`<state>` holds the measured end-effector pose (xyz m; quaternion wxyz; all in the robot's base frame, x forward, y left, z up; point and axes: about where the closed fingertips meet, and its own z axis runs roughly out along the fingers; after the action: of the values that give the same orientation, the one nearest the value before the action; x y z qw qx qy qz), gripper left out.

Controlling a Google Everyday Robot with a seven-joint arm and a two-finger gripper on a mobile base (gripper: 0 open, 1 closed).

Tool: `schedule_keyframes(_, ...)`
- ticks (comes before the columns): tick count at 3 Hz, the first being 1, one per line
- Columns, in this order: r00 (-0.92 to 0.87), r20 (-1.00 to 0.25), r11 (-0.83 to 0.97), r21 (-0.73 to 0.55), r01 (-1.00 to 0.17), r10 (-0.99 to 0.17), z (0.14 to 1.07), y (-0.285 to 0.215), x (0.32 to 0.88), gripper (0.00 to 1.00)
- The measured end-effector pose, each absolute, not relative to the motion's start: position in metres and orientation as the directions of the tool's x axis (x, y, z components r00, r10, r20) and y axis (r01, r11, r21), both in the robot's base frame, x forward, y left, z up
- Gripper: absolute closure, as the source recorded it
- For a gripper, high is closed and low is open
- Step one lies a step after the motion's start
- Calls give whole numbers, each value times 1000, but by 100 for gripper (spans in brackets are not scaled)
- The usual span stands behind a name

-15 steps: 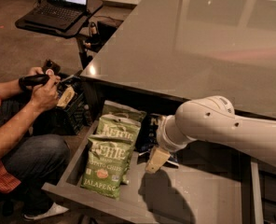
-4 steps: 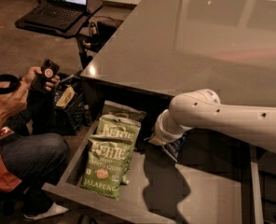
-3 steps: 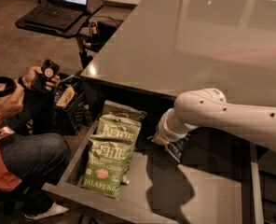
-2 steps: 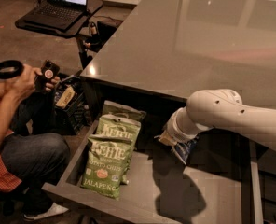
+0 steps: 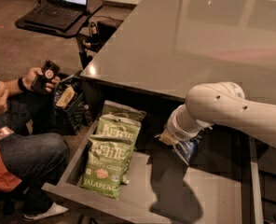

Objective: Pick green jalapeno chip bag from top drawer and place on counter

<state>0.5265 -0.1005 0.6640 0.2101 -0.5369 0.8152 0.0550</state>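
Observation:
The top drawer (image 5: pixel 161 195) is pulled out below the counter (image 5: pixel 198 41). A green jalapeno chip bag (image 5: pixel 107 164) lies flat at the drawer's front left. A second green bag (image 5: pixel 123 129) overlaps it behind, and a third (image 5: pixel 124 110) lies further back. My white arm reaches in from the right. My gripper (image 5: pixel 171 139) hangs over the middle of the drawer, to the right of the green bags and apart from them. A blue bag (image 5: pixel 189 149) shows just under my wrist; it is held in my gripper.
A seated person (image 5: pixel 21 148) at the left holds a phone (image 5: pixel 44 73) close to the drawer's left side. A black crate (image 5: pixel 68 104) with items stands by the counter's corner. A laptop on a black stand (image 5: pixel 63 10) is at the back left.
My arm has moved to the right across the drawer, away from the green bags, and the blue bag has come along under my wrist. The person's hands have shifted.

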Motion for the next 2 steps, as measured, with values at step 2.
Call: schedule_keyframes(2,-457,-293,502,-99,-859,-840,727,-117,469,100)
